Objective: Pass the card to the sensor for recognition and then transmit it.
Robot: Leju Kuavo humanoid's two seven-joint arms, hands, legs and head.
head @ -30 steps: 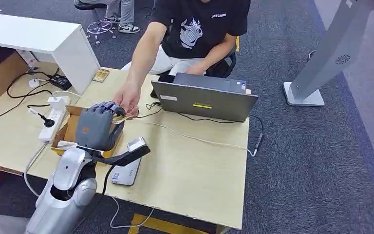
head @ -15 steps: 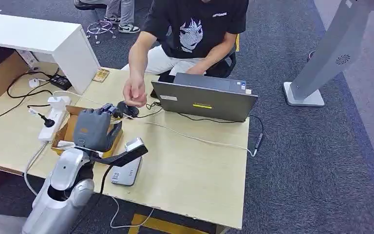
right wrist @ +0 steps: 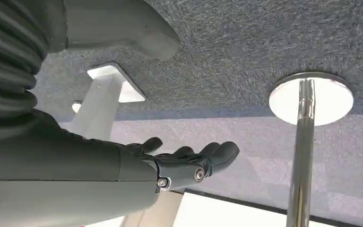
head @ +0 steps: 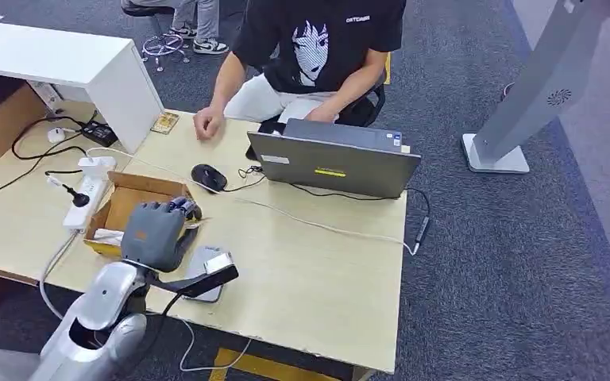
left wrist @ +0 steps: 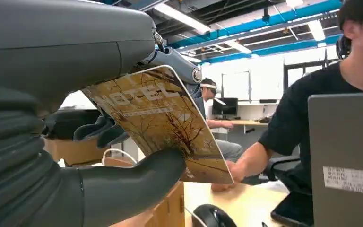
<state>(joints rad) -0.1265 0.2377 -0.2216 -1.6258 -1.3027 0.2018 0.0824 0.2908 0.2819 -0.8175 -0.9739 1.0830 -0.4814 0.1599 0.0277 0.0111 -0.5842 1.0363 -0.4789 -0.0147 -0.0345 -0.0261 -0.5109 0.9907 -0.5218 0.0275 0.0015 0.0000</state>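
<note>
Card (left wrist: pixel 163 125) is sitting in the left hand (head: pixel 155 230), pinched between the thick thumb underneath and the darker fingers (left wrist: pixel 177 61) along its upper edge; it is a printed hotel-style card, tilting face-out toward the laptop (head: pixel 335 163). The head view is showing that hand hovering high above the table, to the left of the grey sensor (head: pixel 204 274), which is lying flat on the table (head: pixel 318 270) on the robot's side of the laptop, well apart from it. Between sensor and power strip (head: pixel 87 186), an open cardboard box (head: pixel 131 198) is standing below the hand. A mouse (head: pixel 208 176) is lying between box and laptop. The person (head: pixel 310 55) is sitting beyond the laptop, one hand (head: pixel 206 123) resting on the far table edge.

Right hand (right wrist: pixel 189 158) is hanging over carpet, fingers loosely extended and apart, holding nothing.

Judgement: read step is in progress or about to begin; handover to the person is not yet done.

Risks:
- Card is tilting, not lying parallel to the sensor face; the read may be failing unless it is flattened or brought closer.
- The thumb is bearing near one lower edge only; pressing down on the sensor could be levering the card out of the pinch.
- Wrist bracket and cable are overhanging the sensor; lowering could be nudging it.
</note>
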